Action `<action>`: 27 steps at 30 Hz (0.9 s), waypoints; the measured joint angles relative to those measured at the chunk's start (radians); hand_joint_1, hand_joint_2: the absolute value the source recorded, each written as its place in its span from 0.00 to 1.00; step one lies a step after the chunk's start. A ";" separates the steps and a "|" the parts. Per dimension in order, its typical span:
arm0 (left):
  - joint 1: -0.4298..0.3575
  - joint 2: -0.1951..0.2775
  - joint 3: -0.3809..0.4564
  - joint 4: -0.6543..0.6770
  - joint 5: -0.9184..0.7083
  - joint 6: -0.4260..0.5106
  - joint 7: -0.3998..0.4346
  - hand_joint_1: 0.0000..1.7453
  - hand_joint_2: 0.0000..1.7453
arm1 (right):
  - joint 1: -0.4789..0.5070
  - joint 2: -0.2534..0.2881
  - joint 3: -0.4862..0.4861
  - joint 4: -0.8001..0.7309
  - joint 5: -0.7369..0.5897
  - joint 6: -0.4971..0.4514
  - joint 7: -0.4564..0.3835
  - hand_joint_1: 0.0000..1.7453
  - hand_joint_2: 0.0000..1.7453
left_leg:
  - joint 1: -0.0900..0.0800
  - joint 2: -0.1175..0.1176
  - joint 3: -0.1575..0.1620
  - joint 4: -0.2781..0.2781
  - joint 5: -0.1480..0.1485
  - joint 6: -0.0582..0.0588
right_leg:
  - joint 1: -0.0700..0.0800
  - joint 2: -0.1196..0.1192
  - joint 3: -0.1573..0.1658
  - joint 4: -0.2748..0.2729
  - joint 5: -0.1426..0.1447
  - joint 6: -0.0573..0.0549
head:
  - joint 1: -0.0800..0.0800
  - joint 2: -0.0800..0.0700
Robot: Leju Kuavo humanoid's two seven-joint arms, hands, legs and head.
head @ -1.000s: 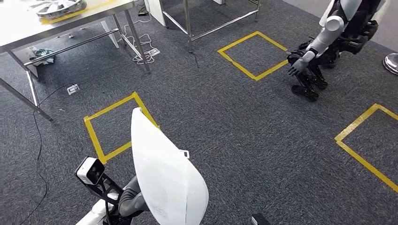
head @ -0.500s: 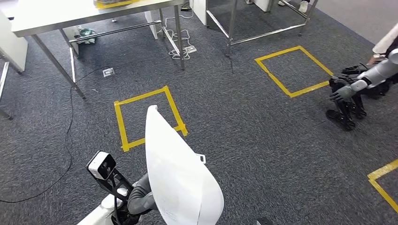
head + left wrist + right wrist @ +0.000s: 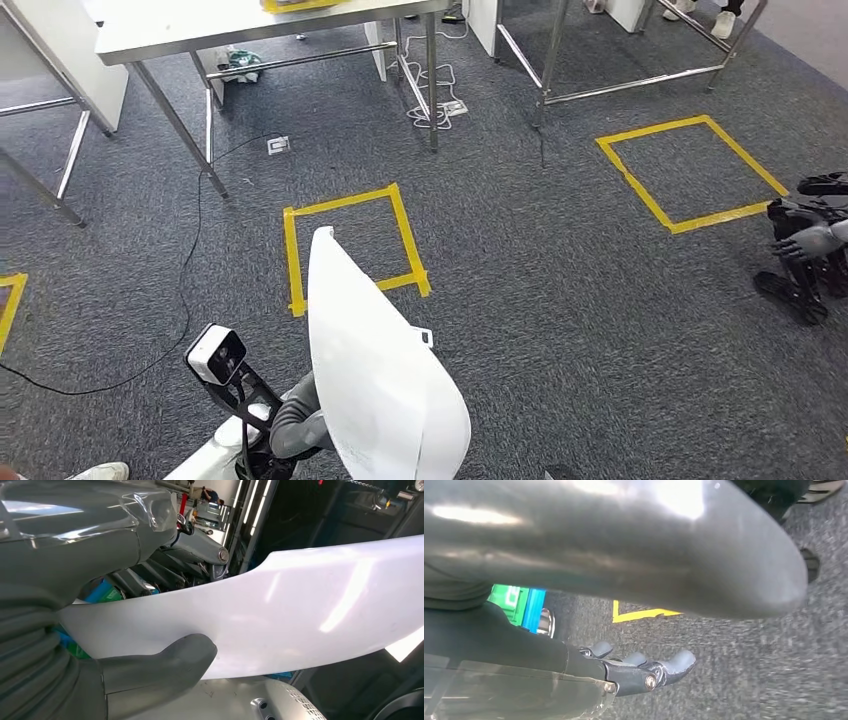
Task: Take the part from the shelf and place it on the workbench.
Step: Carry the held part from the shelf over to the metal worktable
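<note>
While left hand (image 3: 295, 425) grips one white part (image 3: 375, 385), right hand (image 3: 805, 240) empty, fingers (image 3: 674, 662) loosely apart, two full yellow floor squares (image 3: 350, 245).

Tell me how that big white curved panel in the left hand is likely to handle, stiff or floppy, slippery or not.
The white panel keeps its curve unsupported, so probably stiff and light. Its glossy surface suggests slipperiness where the left hand grips one edge.
</note>
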 joint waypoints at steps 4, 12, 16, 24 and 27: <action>-0.004 0.001 -0.005 0.000 0.000 0.000 0.000 1.00 1.00 | -0.001 0.004 0.000 0.000 0.000 0.000 0.000 0.00 0.00 | -0.012 0.085 0.093 -0.229 0.116 0.003 | 0.004 -0.035 0.034 -0.004 -0.026 0.021 | 0.000 0.000; -0.011 -0.001 -0.007 0.000 0.000 -0.001 -0.002 1.00 1.00 | -0.003 0.004 0.000 -0.002 0.000 -0.003 0.001 0.00 0.00 | -0.020 0.001 0.132 -0.276 0.108 0.058 | 0.010 0.027 -0.056 0.190 -0.114 0.022 | 0.007 0.000; -0.007 -0.002 -0.009 0.005 0.000 0.001 -0.005 1.00 1.00 | 0.006 0.001 -0.001 -0.001 -0.008 -0.018 -0.006 0.00 0.00 | -0.026 -0.053 0.145 -0.273 0.096 0.062 | 0.013 0.043 -0.123 0.203 -0.062 0.040 | 0.008 0.000; 0.001 0.002 -0.003 0.005 0.000 0.003 -0.008 1.00 1.00 | 0.003 0.004 -0.008 -0.001 -0.018 -0.035 -0.028 0.00 0.00 | -0.027 -0.052 0.147 -0.231 0.043 0.029 | 0.010 0.048 -0.046 0.005 0.038 0.007 | 0.006 0.000; 0.001 0.004 0.000 0.005 -0.001 0.003 -0.008 1.00 1.00 | 0.002 0.006 -0.009 -0.001 -0.017 -0.034 -0.029 0.00 0.00 | -0.016 -0.014 0.066 -0.067 -0.031 0.005 | 0.009 0.046 -0.035 0.004 0.029 -0.008 | 0.003 0.000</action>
